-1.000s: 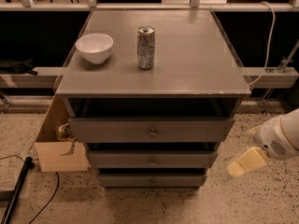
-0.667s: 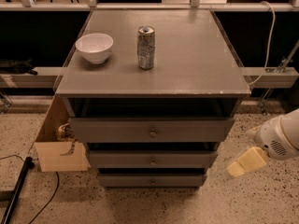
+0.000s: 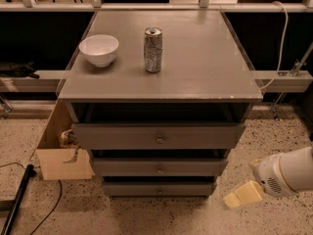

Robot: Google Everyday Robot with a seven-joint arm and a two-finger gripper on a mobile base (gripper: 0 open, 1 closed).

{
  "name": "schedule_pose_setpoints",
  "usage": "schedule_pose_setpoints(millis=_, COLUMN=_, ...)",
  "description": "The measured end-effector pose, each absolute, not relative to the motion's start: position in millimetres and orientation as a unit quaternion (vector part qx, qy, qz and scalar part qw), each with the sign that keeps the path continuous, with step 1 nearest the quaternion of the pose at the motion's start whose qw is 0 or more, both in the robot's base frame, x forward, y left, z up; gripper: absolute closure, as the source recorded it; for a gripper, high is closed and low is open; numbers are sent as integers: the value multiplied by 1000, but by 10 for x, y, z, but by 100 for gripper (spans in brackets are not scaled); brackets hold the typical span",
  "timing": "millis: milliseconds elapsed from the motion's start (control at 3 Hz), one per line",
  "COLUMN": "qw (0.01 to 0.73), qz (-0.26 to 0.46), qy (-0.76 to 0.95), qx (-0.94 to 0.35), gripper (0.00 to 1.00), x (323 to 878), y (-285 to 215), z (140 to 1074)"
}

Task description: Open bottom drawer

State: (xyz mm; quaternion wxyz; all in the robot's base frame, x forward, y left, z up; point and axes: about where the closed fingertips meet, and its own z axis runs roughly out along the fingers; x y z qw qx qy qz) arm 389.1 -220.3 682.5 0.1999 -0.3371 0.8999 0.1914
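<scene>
One gripper (image 3: 243, 195) is noted low at the right of the frame, close to the floor, carried on a white arm (image 3: 288, 173) that enters from the right edge. It is apart.

The bottom drawer (image 3: 142, 188) is found to the left of the gripper, at about the same height and somewhat beyond it, with bare floor between the two. Its front is set back under the two fronts above and is judged shut, though the shadowed recess leaves this uncertain. Its small knob (image 3: 159, 191) lies at the centre of the front, well left of the gripper.

The step in hand is judged to be the approach to that knob. It would be done well if the gripper were brought leftward and squared to the front, the knob taken centrally, and the pull kept straight and level. The middle drawer (image 3: 127, 168), directly above, should be cleared.

Farther up and left of the gripper, a bowl (image 3: 99, 49) and a can (image 3: 153, 49) stand on the cabinet top (image 3: 205, 67), so a gentle pull is advised.
</scene>
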Motion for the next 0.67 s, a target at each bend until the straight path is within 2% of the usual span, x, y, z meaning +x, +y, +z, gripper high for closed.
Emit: schedule_pose_setpoints(millis=667, qw=158, qz=216, qy=910, qx=-318, gripper=0, x=3883, y=-2108, z=5928)
